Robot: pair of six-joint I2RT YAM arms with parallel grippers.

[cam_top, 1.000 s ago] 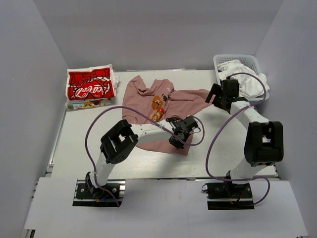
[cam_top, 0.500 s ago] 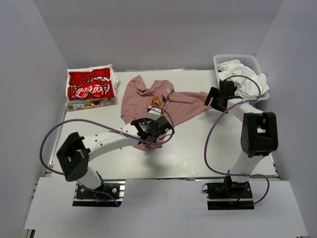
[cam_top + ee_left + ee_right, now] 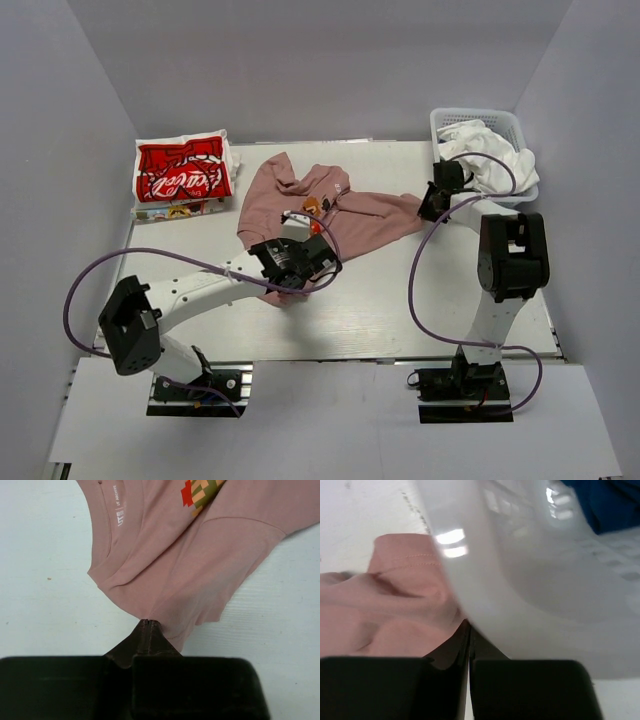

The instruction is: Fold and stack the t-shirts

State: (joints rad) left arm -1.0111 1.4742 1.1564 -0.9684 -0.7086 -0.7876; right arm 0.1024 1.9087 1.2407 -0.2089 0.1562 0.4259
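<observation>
A dusty pink t-shirt (image 3: 345, 208) with an orange chest print lies crumpled mid-table. My left gripper (image 3: 297, 262) is shut on its near edge (image 3: 165, 605), pinching a fold of cloth at the tips (image 3: 149, 622). My right gripper (image 3: 430, 203) sits at the shirt's right corner beside the basket. Its jaws are shut with pink cloth (image 3: 395, 610) at the tips (image 3: 469, 626). A red t-shirt (image 3: 183, 172) with white lettering lies folded at the far left. A white t-shirt (image 3: 495, 160) fills the basket, and navy blue cloth (image 3: 610, 500) shows through its mesh.
The white mesh basket (image 3: 500, 118) stands at the far right corner, its wall (image 3: 530, 570) close over my right gripper. More folded cloth (image 3: 175, 210) lies under the red shirt. Grey walls enclose the table on three sides.
My left arm has swung left, dragging the pink shirt's near edge with it. My right gripper has moved onto the shirt's right corner and shut.
</observation>
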